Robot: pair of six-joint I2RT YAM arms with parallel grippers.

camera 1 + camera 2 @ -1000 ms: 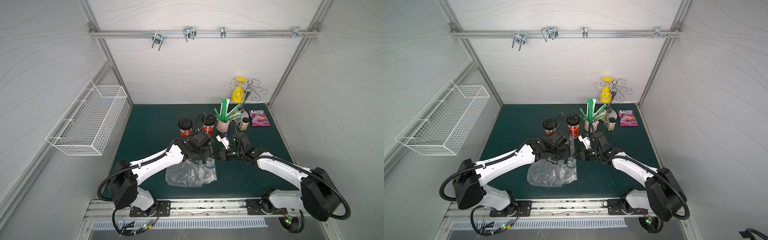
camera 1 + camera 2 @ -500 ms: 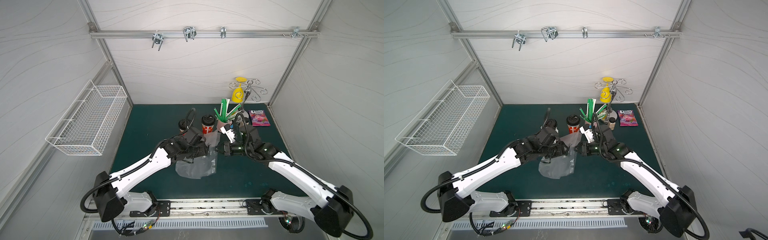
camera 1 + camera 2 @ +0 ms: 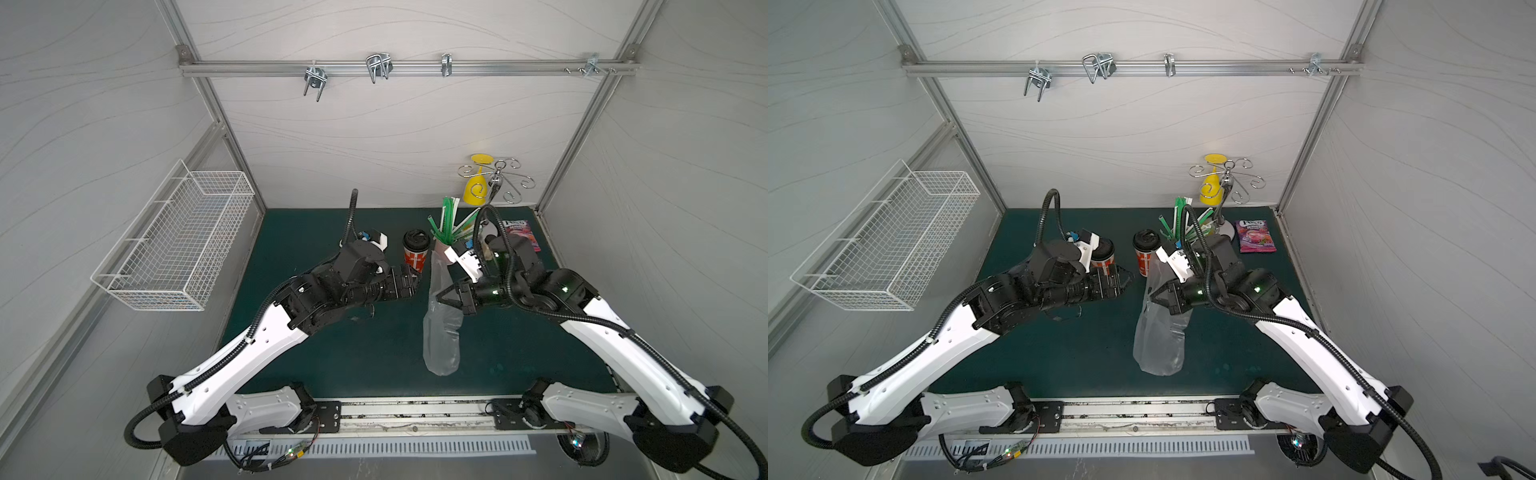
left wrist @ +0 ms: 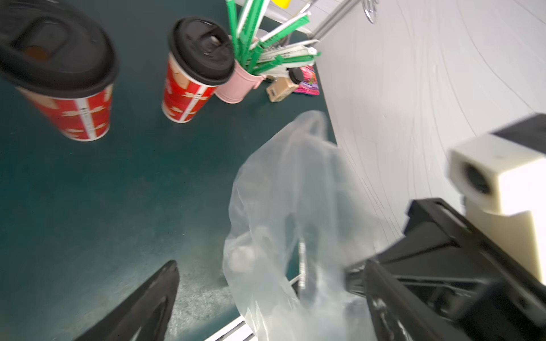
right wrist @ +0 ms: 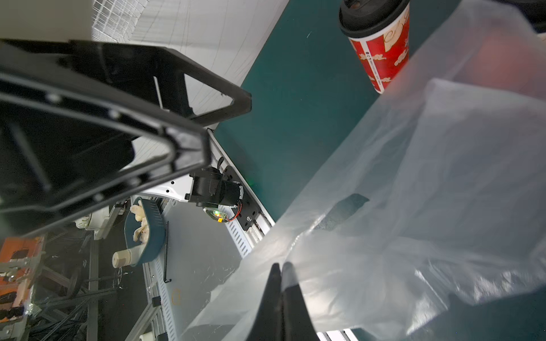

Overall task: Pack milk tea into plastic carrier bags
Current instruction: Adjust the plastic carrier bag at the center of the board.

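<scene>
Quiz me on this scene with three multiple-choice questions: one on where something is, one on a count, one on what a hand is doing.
1. Where is the purple packet?
A. in the basket
B. hanging from the rail
C. on the mat, far right corner

2. How many red cups are there?
A. two
B. one
C. four

3. The right hand is:
A. open, empty
B. shut on the bag
C. shut on a cup

Answers:
1 C, it lies flat on the mat near the wall.
2 A, both stand upright on the mat.
3 B, it pinches the clear film.
</scene>
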